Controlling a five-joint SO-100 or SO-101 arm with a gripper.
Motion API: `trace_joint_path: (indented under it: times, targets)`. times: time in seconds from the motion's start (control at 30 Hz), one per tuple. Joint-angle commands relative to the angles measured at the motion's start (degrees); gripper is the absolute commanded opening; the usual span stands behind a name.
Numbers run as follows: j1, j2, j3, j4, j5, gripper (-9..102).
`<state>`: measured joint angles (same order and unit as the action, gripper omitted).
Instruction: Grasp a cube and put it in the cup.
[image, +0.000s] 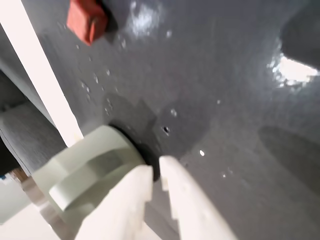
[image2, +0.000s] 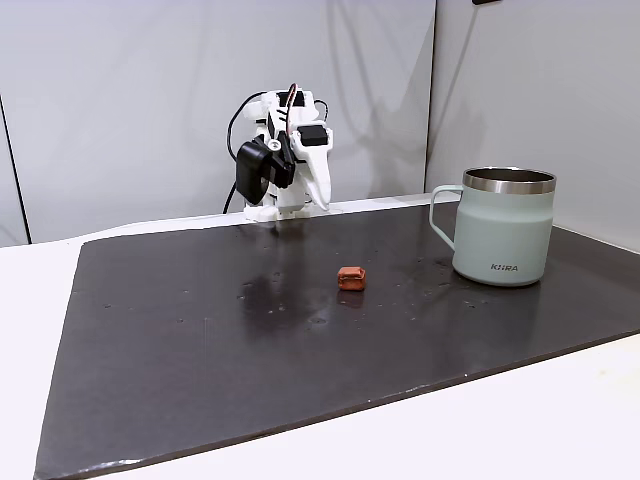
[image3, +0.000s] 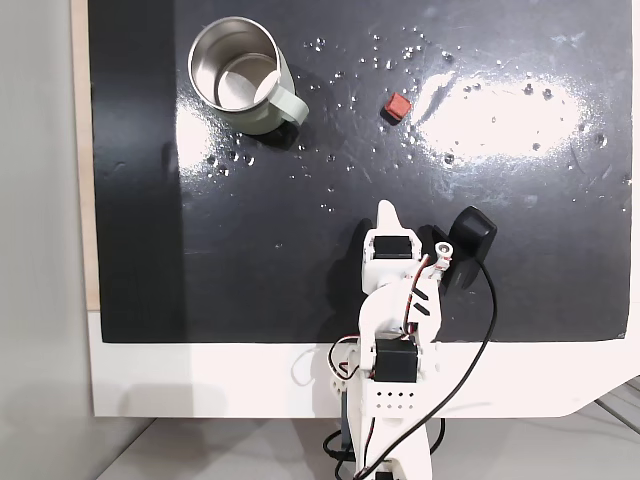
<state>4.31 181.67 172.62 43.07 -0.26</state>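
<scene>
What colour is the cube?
Reddish-brown; the cube shows best in the wrist view.

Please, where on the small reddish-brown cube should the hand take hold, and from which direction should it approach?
Probably from above, closing on two opposite side faces of the cube. It lies alone on the dark mat, well apart from the mug, so both sides are free. It is low and slightly rounded, so a grip low across its middle seems safest. The hand is near the arm's base, its fingers nearly together.
</scene>
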Motion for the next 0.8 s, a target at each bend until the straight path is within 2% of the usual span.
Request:
trace_joint_path:
  times: [0.0, 0.27, 0.77]
  targets:
    - [0.2, 0.4, -3.8, 0.4, -1.0, 0]
    - [-1.2, -5.2, -11.9, 1.0, -1.7, 0]
    - [-3.2, -39.2, -44.7, 1.1, 5.9, 0]
